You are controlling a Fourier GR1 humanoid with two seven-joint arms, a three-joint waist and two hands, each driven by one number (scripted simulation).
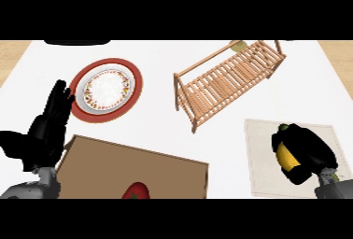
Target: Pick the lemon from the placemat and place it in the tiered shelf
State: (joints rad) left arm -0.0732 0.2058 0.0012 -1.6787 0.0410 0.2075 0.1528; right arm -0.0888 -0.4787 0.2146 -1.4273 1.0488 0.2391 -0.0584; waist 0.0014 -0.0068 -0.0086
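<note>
My black right hand (303,145) holds the oval yellow lemon (287,156) in curled fingers at the pale cloth placemat (258,179). My black left hand (45,130) rests open, far left. Risk, I judge: the rounded fruit slipping out during the carry to the slatted wooden tiered shelf (224,79)

Left hand (43,133) and right hand (312,144) black, slender fingers (59,100); forearms (29,189) grey.
</note>
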